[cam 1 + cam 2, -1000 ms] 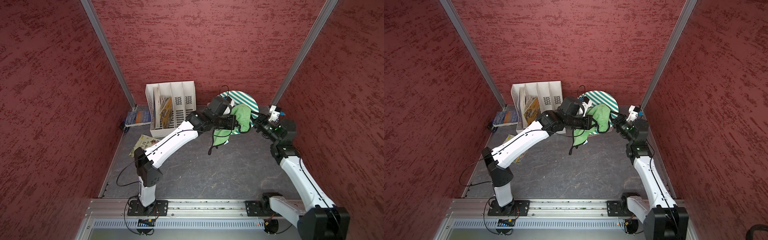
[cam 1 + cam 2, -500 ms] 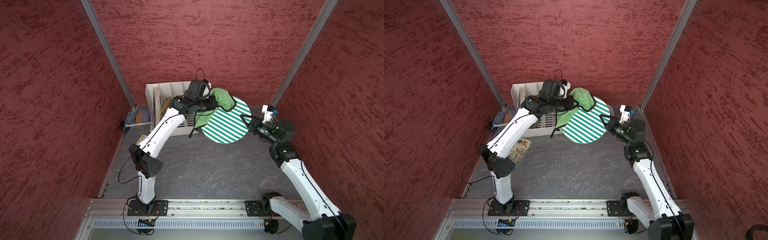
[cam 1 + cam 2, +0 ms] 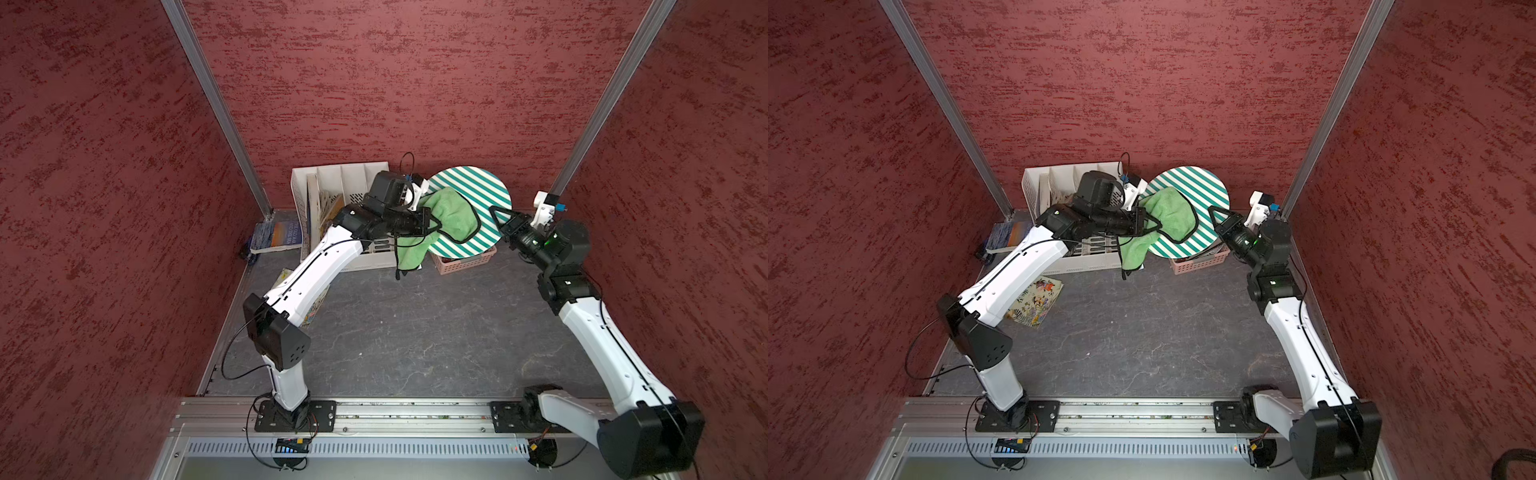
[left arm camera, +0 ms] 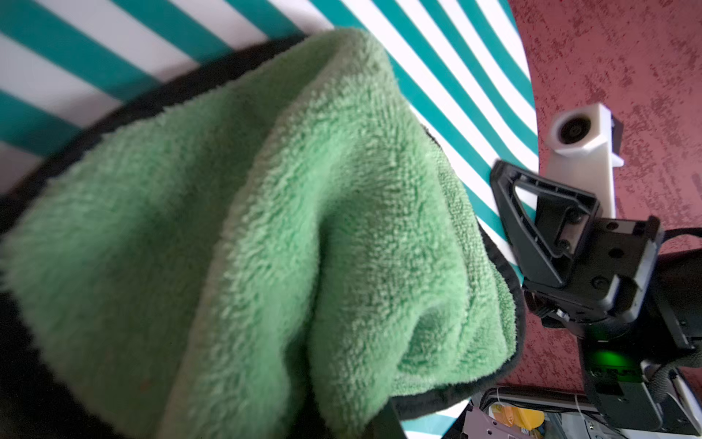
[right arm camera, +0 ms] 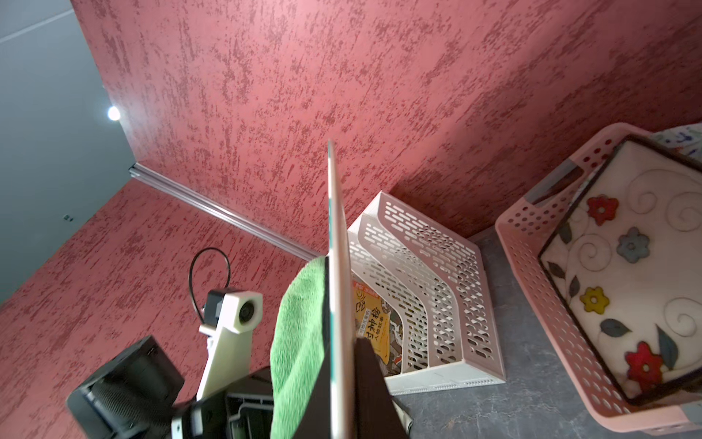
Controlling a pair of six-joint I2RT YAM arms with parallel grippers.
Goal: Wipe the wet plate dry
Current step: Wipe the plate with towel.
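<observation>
Now, over the dark veined desk (image 3: 415, 324), the right hand (image 3: 498, 218) pinches the rim of the thin, flat striped plate (image 3: 478, 183), held tilted in the air; the left hand (image 3: 426, 219), clamped on the fluffy green cloth (image 3: 451, 212), has swept it from the plate's upper rim back across the middle, so wiping is judged under way. Behind stand a perforated pink basket (image 3: 465, 264) and a slotted white file rack (image 3: 332, 178).

One plate (image 3: 478, 187); one cloth (image 3: 449, 214)
</observation>
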